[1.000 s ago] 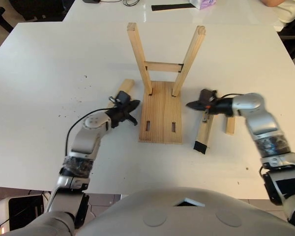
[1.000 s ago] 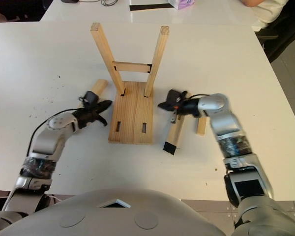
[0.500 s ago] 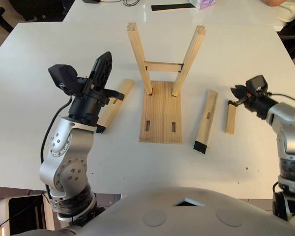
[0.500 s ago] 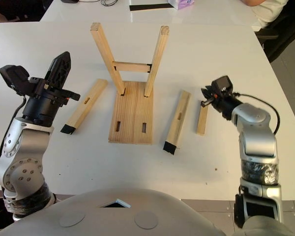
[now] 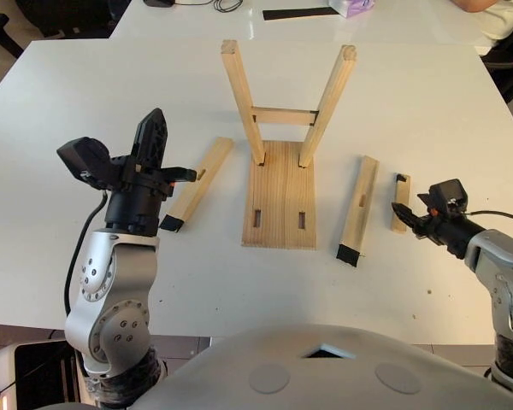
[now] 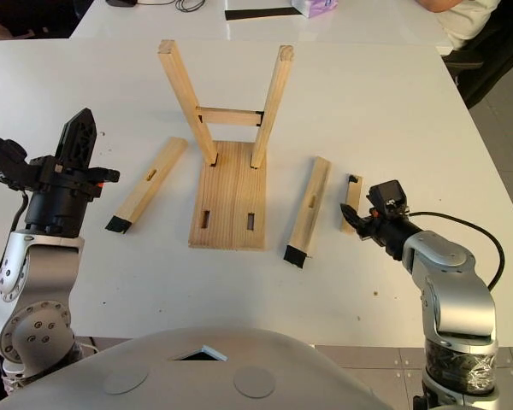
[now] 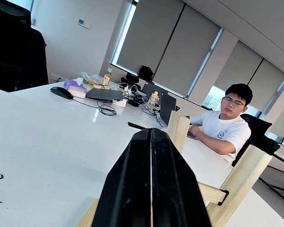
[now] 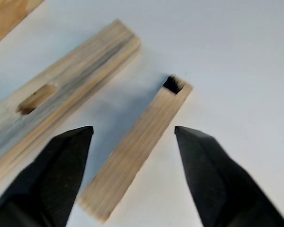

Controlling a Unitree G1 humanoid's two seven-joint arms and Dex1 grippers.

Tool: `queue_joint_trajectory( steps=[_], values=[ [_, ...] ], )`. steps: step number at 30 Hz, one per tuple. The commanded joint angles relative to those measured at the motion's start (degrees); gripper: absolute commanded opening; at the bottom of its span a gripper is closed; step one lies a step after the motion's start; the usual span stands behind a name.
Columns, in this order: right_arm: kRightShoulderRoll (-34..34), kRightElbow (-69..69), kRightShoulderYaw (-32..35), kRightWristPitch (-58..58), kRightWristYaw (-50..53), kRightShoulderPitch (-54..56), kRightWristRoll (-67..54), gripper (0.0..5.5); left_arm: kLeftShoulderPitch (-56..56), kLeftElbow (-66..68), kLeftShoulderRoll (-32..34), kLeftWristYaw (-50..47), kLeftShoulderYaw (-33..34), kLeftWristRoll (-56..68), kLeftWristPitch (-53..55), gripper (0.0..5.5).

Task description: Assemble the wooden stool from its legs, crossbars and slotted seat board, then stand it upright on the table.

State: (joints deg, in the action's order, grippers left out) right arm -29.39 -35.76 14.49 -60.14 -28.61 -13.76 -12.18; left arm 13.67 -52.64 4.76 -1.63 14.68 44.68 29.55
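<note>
The right gripper (image 8: 132, 132) is spread wide, grasping nothing, and the loose crossbar (image 8: 135, 151) lies flat on the table (image 5: 85, 85) between its fingers (image 8: 66, 165), touching neither; its near end sits in the gap and its notched far end points away from the fingertips. Just outside one finger lies a loose leg (image 5: 359, 209). The left gripper (image 5: 156, 120) is clenched with nothing in it, raised off the table, and the second loose leg (image 5: 197, 184) lies below and just beside its fingers, apart from them. Beyond those fingertips stand two upright legs (image 5: 242, 102) (image 5: 329, 107), joined by the fitted crossbar (image 5: 284, 116) and set in the seat board (image 5: 280, 171). That makes four legs, two crossbars, one board, and two open slots (image 5: 257, 219) at the board's near end
</note>
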Motion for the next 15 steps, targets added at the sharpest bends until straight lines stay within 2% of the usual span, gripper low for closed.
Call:
queue_joint_trajectory(
  steps=[1, 6, 14, 15],
  values=[
    [0.8, -1.3, 1.1, -6.4, 2.5, 2.2, -1.7, 3.82, 0.7, 0.2, 0.2, -0.7, -0.9, -0.5, -1.6, 0.0],
    [3.2, -1.4, -0.2, -12.3, 6.1, 3.9, -2.1, 3.92, -0.7, 1.8, 1.4, -0.5, -0.9, -0.2, -2.4, 0.0],
    [1.4, -0.6, -4.7, -11.6, 7.5, -0.2, -1.2, 3.92, -2.5, 3.7, 2.6, -0.3, -1.7, -0.3, -3.3, 0.0],
    [1.0, -0.9, -4.7, -11.5, 7.7, -0.8, -1.0, 3.74, -2.4, 3.7, 2.6, -0.3, -1.9, -0.4, -3.4, 0.0]
  ],
)
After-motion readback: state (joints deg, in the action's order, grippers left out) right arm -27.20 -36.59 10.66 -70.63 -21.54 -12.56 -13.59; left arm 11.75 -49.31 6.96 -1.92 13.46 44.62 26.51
